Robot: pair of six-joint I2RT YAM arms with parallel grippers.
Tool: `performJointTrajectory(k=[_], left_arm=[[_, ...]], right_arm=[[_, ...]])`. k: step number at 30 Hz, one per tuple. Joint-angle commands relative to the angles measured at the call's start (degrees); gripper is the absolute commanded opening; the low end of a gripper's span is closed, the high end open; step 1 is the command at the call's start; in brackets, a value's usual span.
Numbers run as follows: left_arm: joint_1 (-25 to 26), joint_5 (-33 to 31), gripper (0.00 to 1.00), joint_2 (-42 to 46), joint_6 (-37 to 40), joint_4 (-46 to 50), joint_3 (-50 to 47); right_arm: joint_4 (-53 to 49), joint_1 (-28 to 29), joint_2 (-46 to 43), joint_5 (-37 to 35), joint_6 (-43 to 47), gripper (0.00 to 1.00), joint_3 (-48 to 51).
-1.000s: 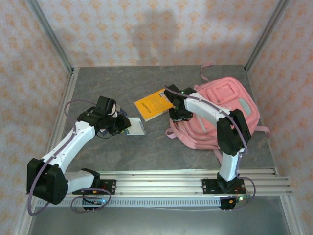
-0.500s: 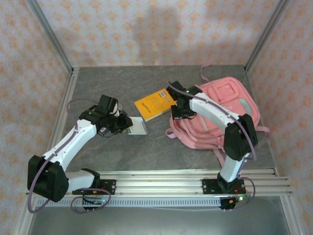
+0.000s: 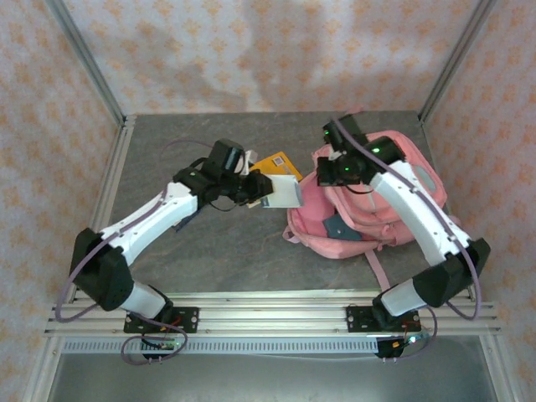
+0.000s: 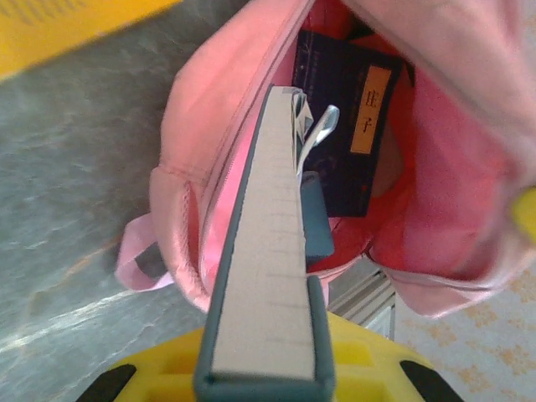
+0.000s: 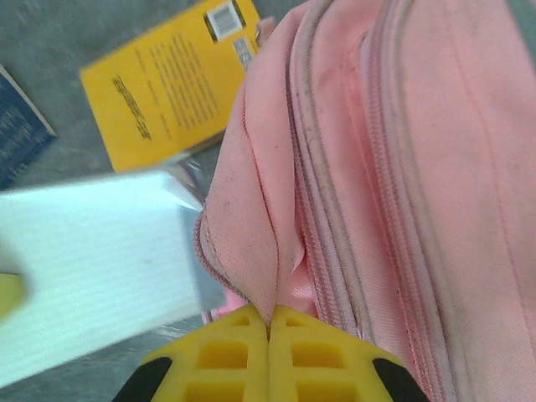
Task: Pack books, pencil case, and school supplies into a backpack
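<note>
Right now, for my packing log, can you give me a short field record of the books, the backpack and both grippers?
left gripper: shut on slim grey book, far end at the open mouth of the backpack
right gripper: shut, pinching backpack fabric at the opening's edge
inside backpack: dark navy book with orange label
on table: yellow book, beside the backpack

Backpack: pink outside, redder lining. Navy book: dark, with an orange label. Slim book: cream page edge, grey-teal cover, pale face. Paperback: orange-yellow, white barcode patch. Tabletop: mottled grey. Left tool and right tool: yellow, black pads. Walls: pale pink, orange floral print.
</note>
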State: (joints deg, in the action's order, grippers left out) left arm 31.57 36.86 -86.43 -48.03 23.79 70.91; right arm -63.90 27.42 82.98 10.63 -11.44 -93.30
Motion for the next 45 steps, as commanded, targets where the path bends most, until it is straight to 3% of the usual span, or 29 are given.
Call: performJointTrajectory(k=[1,14,22,23,27,30,36,41,45], left_arm=[[2.5,2.4,0.00,-5.0,-5.1,-9.1,3.9],[10.3,5.2,0.00,-26.6,-16.6,-23.5,20.8],[16.4,3.9,0.02,-47.2,-20.5,-23.7,44.9],[17.0,3.6,0.10,-50.0,-21.6,-24.8,47.8],[18.3,2.5,0.63,-53.7,-24.6,-29.0,51.8],[18.5,1.3,0.86,-52.5,-20.8,-24.2,53.2],[17.9,1.9,0.88,-48.8,-16.4,-17.6,51.8],[15.6,0.1,0.88,-40.3,-8.2,-8.2,43.3],[13.3,1.4,0.86,-33.3,-6.9,-9.7,33.4]], right_arm=[[0.2,-3.6,-3.8,7.2,0.4,0.00,-3.9],[0.4,-9.9,-5.8,14.3,-3.1,0.00,-6.9],[4.2,-10.1,-5.0,16.0,-6.4,0.00,-7.8],[5.1,-10.1,-5.1,16.1,-7.0,0.00,-7.4],[7.3,-10.2,-5.8,14.4,-8.4,0.00,-5.7],[7.5,-10.3,-6.1,13.1,-8.3,0.00,-4.9],[7.8,-11.2,-7.4,10.6,-7.7,0.00,-2.7],[7.1,-12.1,-9.0,6.0,-6.7,0.00,-0.4],[8.8,-12.3,-10.8,3.9,-6.9,0.00,3.1]])
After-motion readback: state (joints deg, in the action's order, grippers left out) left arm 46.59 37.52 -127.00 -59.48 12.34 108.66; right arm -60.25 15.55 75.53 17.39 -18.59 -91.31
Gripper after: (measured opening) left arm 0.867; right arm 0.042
